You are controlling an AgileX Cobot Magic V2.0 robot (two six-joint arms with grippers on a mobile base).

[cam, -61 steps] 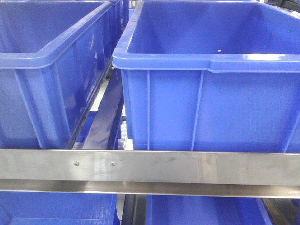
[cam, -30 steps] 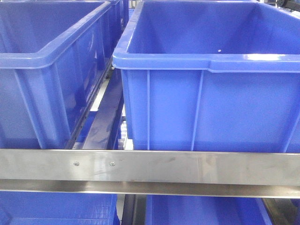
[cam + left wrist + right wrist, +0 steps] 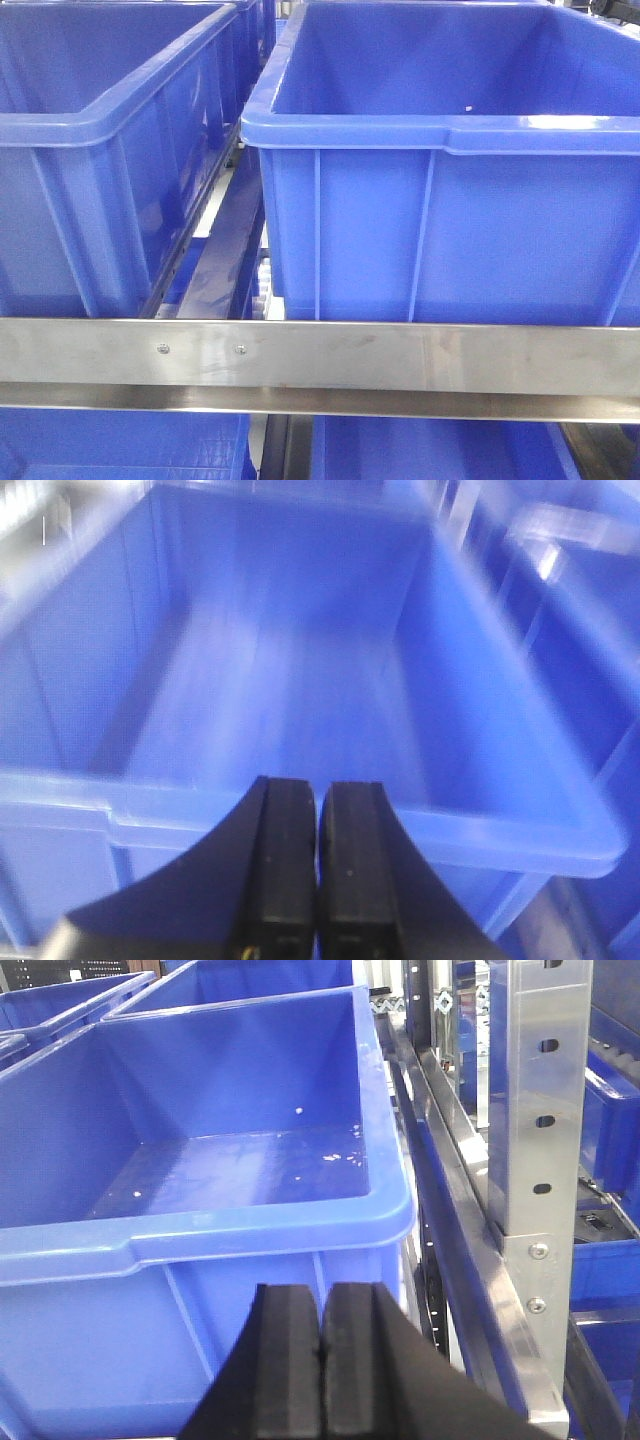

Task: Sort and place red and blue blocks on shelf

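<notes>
Front-facing view: two large blue plastic crates stand side by side on the grey steel-framed shelf [image 3: 320,358], the left crate [image 3: 110,130] and the right crate [image 3: 440,140], a narrow gap between them. A flat metal front rail with two small screws [image 3: 162,349] crosses the frame just below their bases. White roller track [image 3: 262,290] shows in the gap beside the right crate's lower left corner. More blue plastic is visible beneath the rail. Neither arm appears in this view.

Left wrist view: the left gripper [image 3: 318,865], black, is clenched with its two fingers pressed together and nothing between them. It sits at the near rim of a blue crate [image 3: 300,810]; the picture is motion-blurred.

Right wrist view: the right gripper [image 3: 322,1360], black, is likewise clenched on nothing, fingers touching. It sits just before the near wall of a blue crate [image 3: 200,1235] whose floor carries small pale specks. A perforated steel upright [image 3: 540,1110] of the shelf stands to the right.

The red and blue cubes are not visible in any view; their location cannot be told.
</notes>
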